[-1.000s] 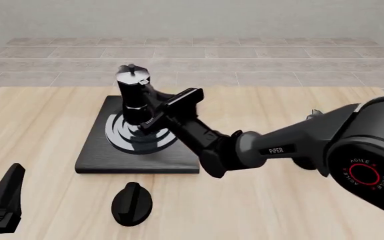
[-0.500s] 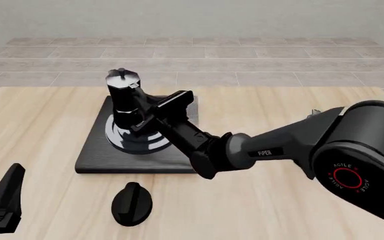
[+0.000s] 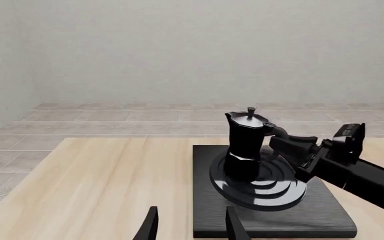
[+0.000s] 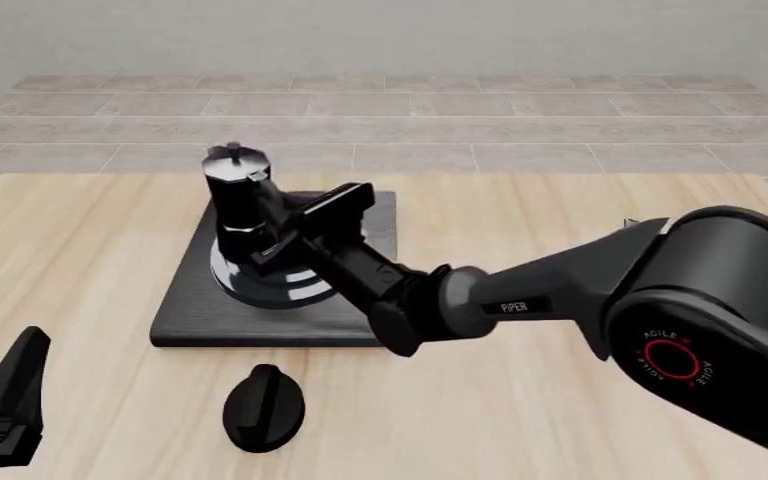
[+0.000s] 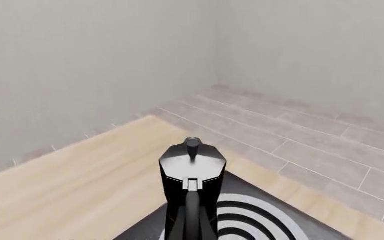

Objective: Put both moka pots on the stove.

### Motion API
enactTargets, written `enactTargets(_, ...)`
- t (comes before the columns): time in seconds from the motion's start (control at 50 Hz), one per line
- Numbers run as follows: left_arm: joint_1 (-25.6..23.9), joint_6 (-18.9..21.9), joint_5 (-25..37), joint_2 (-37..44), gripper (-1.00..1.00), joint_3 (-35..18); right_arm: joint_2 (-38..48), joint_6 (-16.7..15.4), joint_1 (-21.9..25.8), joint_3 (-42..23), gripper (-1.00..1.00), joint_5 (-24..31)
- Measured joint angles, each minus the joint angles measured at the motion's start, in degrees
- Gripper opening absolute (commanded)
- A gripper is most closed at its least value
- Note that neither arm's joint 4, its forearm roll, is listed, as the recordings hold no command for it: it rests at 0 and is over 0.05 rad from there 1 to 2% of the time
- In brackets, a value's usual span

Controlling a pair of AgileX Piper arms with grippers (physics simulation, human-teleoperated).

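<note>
One black moka pot (image 4: 235, 205) stands upright over the left part of the burner rings on the dark stove (image 4: 195, 318). I cannot tell whether its base touches. My right gripper (image 4: 283, 238) reaches in from the right and is shut on the pot's side handle. The pot (image 3: 245, 146), the stove (image 3: 325, 220) and the right gripper (image 3: 291, 145) also show in the left wrist view. The right wrist view looks down on the pot's lid (image 5: 192, 162) and the rings (image 5: 259, 220). My left gripper (image 4: 4, 412) is open and empty at the near left; its fingers (image 3: 150, 226) stand apart. The second moka pot is mostly hidden behind the right arm.
A low black oval knob (image 4: 264, 405) lies on the wooden table (image 4: 77, 260) just in front of the stove. The right arm (image 4: 544, 295) crosses the table's middle from the right. A tiled floor and grey wall lie beyond the far edge.
My right gripper has carried the moka pot a little to the left and slightly down over the burner rings. The left gripper has not moved.
</note>
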Motion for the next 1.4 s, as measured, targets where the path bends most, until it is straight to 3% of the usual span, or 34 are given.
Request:
enactTargets(0.66,0.0,0.0,0.0,0.0,1.0,0.0,2.5,-0.6,0.5,-2.6,-1.0,2.2)
enactTargets(0.68,0.0,0.0,0.0,0.0,1.0,0.0,2.5,-0.7,0.5,-2.6,1.0,2.2)
enactTargets(1.4,0.0,0.0,0.0,0.0,1.0,0.0,-0.8,-4.5,0.8,1.1,1.0,6.1)
